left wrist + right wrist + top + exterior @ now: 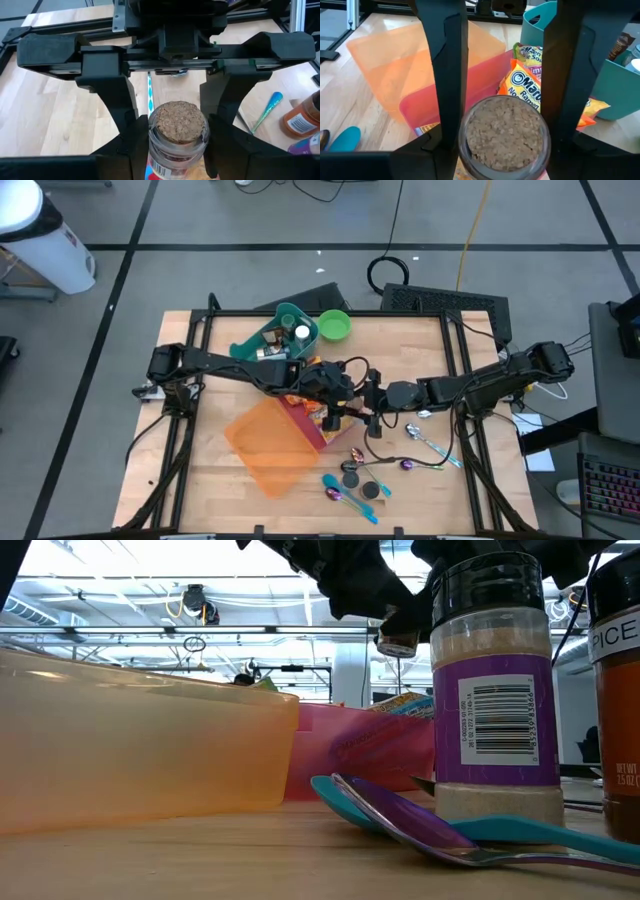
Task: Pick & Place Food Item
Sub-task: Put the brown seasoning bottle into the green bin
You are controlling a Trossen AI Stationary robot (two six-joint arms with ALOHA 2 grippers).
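A small glass jar [178, 132] with a cork-coloured lid [179, 119] hangs upright above the table's middle, over a pink bin [485, 85] of noodle packets [532, 82]. My left gripper [335, 387] reaches in from the table's left and is shut on the jar. My right gripper [368, 395] faces it from the right. It is open, with a finger on either side of the jar [502, 137]. In the low view the jar [398, 640] shows below both dark grippers. My left gripper pinches the jar's upper body, just under the lid [152, 142], between its two fingers. The fingers [131, 150] come from the table's left, slanting downward. The jar stands upright in the hold, lid up, lifted clear of the bin and the table.
An orange bin [268, 445] lies beside the pink one. A teal container [285, 332] and a green bowl [334, 326] stand at the far edge. Spoons [432, 444] and spice shakers [495, 710] occupy the near right. Bare wood lies at the near left.
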